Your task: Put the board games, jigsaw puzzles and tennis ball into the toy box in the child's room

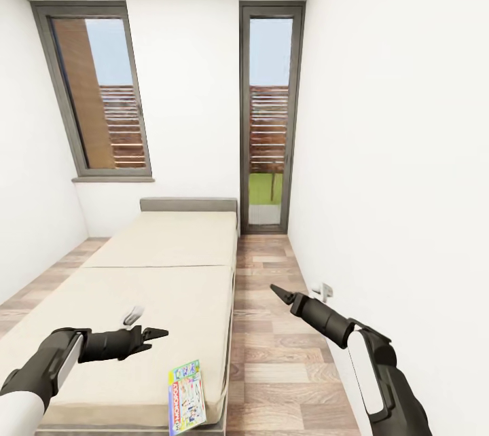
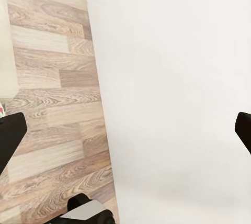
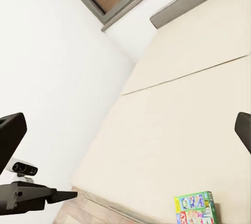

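Beige mattress fills our view: the bed (image 1: 163, 273) runs ahead of us toward its grey headboard (image 1: 189, 205). Nearest us, a white-blue board game (image 1: 187, 397) with a green edge lies flat at the bed's near right corner. Our left gripper (image 1: 155, 335) hovers high in the air, nearer us than that box, not touching it, fingers spread and empty. Our right gripper (image 1: 277, 291) hangs over the wooden floor (image 1: 272, 327) beside the bed, well apart from the game; its wrist view suggests its fingers are parted, we think. Farther off stand two tall windows (image 1: 95, 89).
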